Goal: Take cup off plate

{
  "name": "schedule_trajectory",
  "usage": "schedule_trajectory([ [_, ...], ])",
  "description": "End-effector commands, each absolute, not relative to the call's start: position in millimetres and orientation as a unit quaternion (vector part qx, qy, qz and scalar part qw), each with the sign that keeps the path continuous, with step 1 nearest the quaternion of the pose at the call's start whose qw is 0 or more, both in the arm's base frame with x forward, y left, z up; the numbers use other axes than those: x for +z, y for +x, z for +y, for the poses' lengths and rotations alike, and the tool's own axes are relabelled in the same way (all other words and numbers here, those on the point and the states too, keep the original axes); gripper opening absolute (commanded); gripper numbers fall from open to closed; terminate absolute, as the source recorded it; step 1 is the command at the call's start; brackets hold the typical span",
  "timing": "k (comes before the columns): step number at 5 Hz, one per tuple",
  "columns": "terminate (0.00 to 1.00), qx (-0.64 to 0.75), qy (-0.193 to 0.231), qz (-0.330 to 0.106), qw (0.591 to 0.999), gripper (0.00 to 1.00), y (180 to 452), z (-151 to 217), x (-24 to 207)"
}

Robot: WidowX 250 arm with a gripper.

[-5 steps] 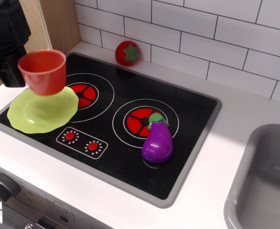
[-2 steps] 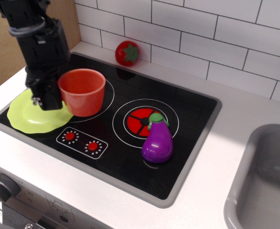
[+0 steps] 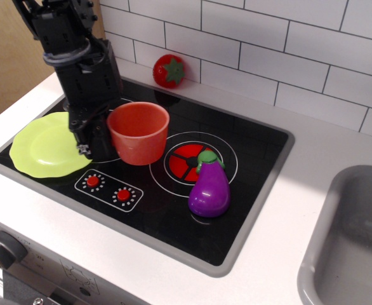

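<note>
The cup (image 3: 139,133) stands upright with its open mouth up, in the middle of the black stovetop (image 3: 237,190), between the two red burner rings. Whether its base rests on the glass or hangs just above it cannot be told. It is clear of the plate (image 3: 43,146), which lies flat at the cup's 9 o'clock on the stovetop's left edge, with the arm between them.

The claw (image 3: 103,136) is pressed against the cup's left wall at about 9 o'clock; its black body hides part of that wall, and it appears to be gripping the cup there, though the fingertips themselves are hidden behind the rim. The black arm (image 3: 78,57) rises from it toward 11 o'clock and leaves the picture at the top.

At the cup's 4 o'clock, near but apart, a purple eggplant (image 3: 209,189) with a green cap stands on the edge of the right burner (image 3: 183,162). Two red knobs (image 3: 108,189) sit at the cup's 7 o'clock on the front of the stovetop. A red tomato (image 3: 169,70) rests at 12 o'clock, against the white tiled wall (image 3: 287,51). The white desk (image 3: 300,216) surrounds the stovetop, and a grey sink (image 3: 351,248) is set in it at far 4 o'clock.
</note>
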State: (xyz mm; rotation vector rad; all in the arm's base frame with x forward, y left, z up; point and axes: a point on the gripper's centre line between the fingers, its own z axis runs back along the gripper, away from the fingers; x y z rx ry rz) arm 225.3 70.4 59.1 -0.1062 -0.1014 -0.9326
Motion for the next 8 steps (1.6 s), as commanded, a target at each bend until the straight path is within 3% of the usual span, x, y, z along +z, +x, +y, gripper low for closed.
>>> schedule_trajectory([
  [1, 0.00, -0.397, -0.032, -0.091, 0.913, 1.00, 243.6, 68.8, 68.1],
  [3, 0.00, -0.356, -0.011, -0.106, 0.928, 1.00, 244.5, 77.6, 93.9],
  [4, 0.00, -0.335, -0.017, -0.116, 0.935, 1.00, 245.2, 86.7, 124.1],
  [5, 0.00, -0.296, -0.011, -0.153, 0.943, 1.00, 247.6, 95.3, 148.8],
  [7, 0.00, -0.296, -0.011, -0.153, 0.943, 1.00, 247.6, 95.3, 148.8],
  [8, 1.00, -0.296, -0.011, -0.153, 0.943, 1.00, 247.6, 95.3, 148.8],
])
